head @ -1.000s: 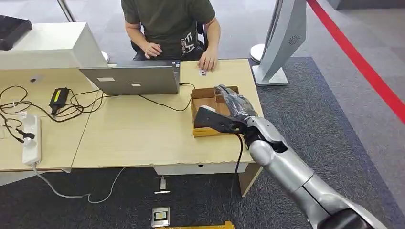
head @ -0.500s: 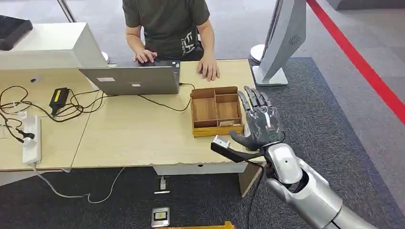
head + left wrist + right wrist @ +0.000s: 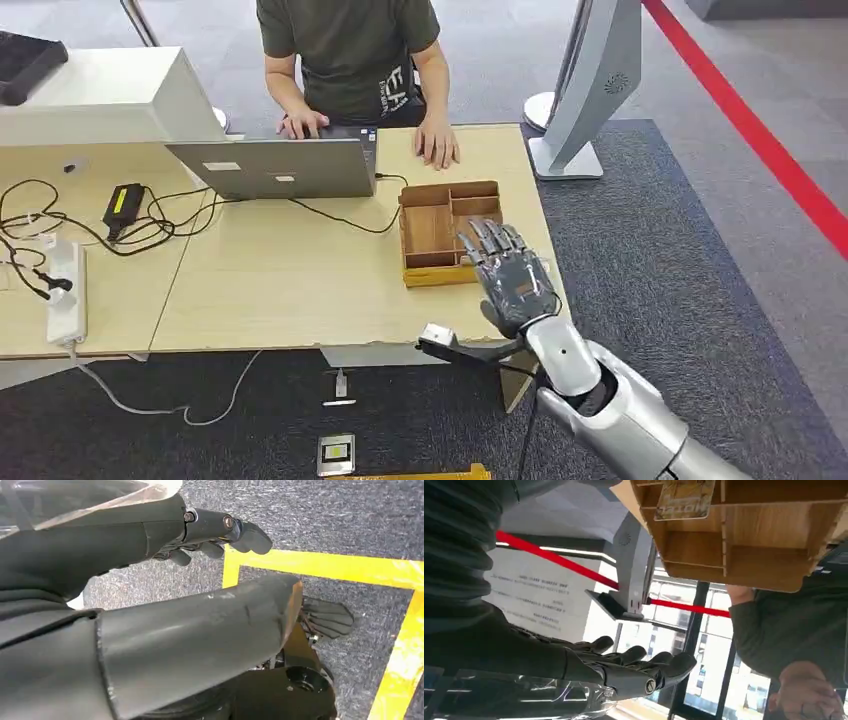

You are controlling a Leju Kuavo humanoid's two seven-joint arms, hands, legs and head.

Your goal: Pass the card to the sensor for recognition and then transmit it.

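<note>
Hovering right hand (image 3: 515, 285): fingers spread, empty, raised at the desk's (image 3: 290, 280) near corner beside the wooden tray (image 3: 447, 232).
Card (image 3: 684, 500): lay in a tray compartment.
Left hand (image 3: 150, 535): hung over carpet, fingers loosely extended, empty.
Person (image 3: 350, 50): hands at laptop (image 3: 275, 168).

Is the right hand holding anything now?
No. In the head view the right hand is raised with fingers spread and nothing in it, beside the compartmented wooden tray.

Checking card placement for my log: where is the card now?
The card lies in a compartment of the wooden tray near the table's right edge, just ahead of the right hand, per the right wrist view.
</note>
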